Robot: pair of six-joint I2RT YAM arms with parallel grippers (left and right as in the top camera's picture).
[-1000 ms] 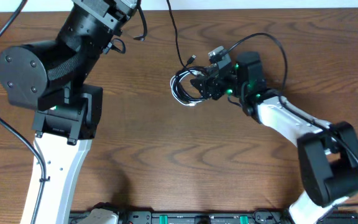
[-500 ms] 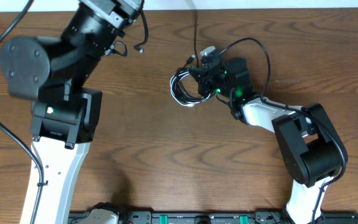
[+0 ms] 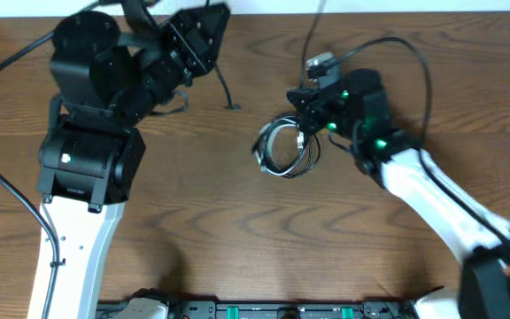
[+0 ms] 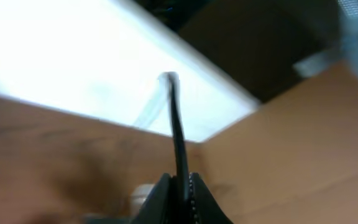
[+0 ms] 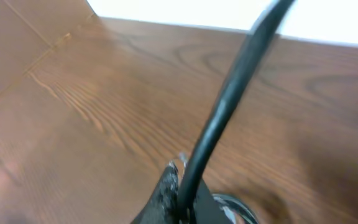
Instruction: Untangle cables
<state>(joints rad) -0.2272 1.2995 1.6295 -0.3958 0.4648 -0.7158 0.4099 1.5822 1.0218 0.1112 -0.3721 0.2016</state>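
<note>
A tangled coil of the cables (image 3: 285, 151) hangs from my right gripper above mid-table, the white cable (image 3: 261, 153) looped together with the black one. My right gripper (image 3: 305, 106) is at the coil's upper right edge, shut on the black cable (image 5: 229, 93), which rises from the jaws (image 5: 180, 186) toward the far table edge. A blurred part of the coil (image 5: 232, 208) shows just below them. My left gripper (image 3: 212, 27) is raised at the upper left, shut (image 4: 180, 182) on a length of black cable (image 4: 174, 124). A short tail hangs from it, ending in a small plug (image 3: 235, 106).
The left arm's bulky base and links (image 3: 87, 151) fill the left side of the wooden table (image 3: 237, 230). The right arm (image 3: 432, 195) reaches in from the lower right. A rack of equipment (image 3: 264, 310) lines the front edge. A white wall borders the far edge.
The right gripper shut on the black cable and rose a little, dragging the coil along. The left arm came down, and the plug tail now hangs farther right.
</note>
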